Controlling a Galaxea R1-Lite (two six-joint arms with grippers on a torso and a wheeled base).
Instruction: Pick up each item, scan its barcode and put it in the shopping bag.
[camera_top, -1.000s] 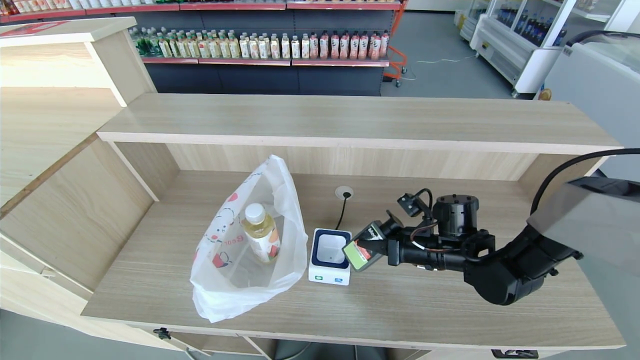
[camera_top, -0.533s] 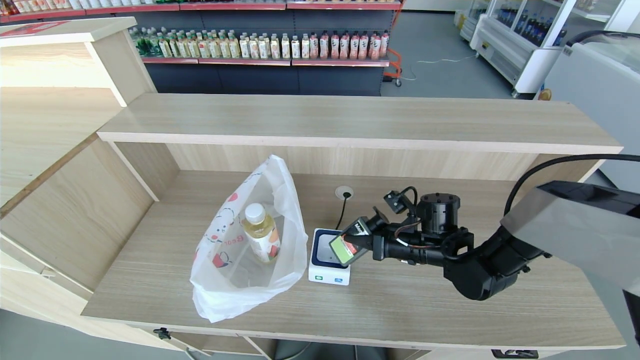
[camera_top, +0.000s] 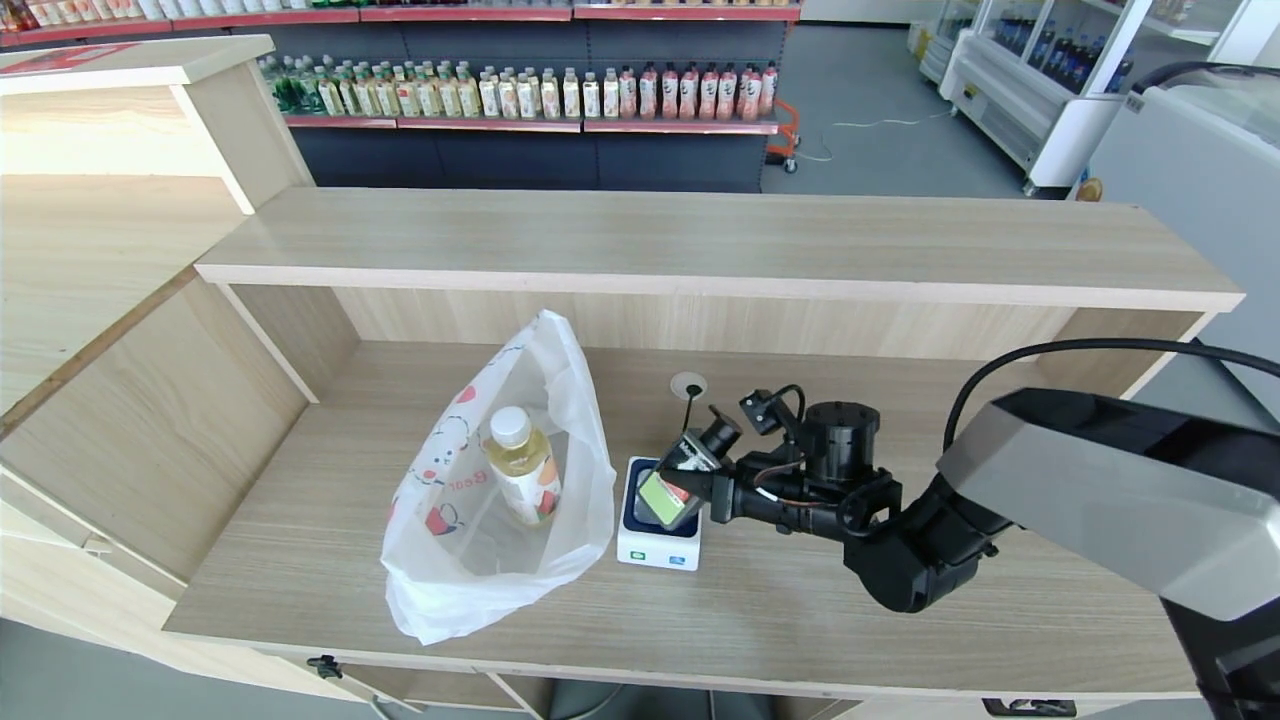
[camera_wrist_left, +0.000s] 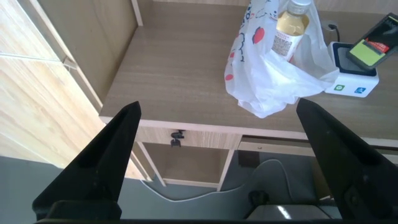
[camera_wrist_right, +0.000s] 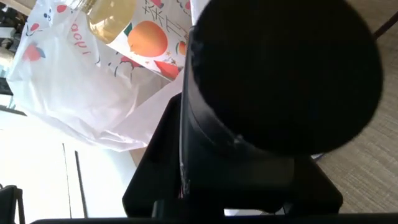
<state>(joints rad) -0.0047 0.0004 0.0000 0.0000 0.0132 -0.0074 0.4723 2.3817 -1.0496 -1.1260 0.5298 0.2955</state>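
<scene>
One dark bottle with a green-and-red label (camera_top: 660, 498), clamped in the right gripper (camera_top: 688, 484), hangs tilted just over the white, blue-rimmed scanner box (camera_top: 657, 547) near the wooden counter's (camera_top: 800, 610) middle, likely to present its barcode, beside the white plastic shopping bag (camera_top: 470, 590); the left gripper (camera_wrist_left: 217, 109) gapes empty.

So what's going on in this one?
The right tool holds a green-labelled item over the scanner on the counter, at the scanning step. A bottle already stands in the shopping bag beside it. The left tool hangs open by the counter's front edge, holding nothing.
</scene>
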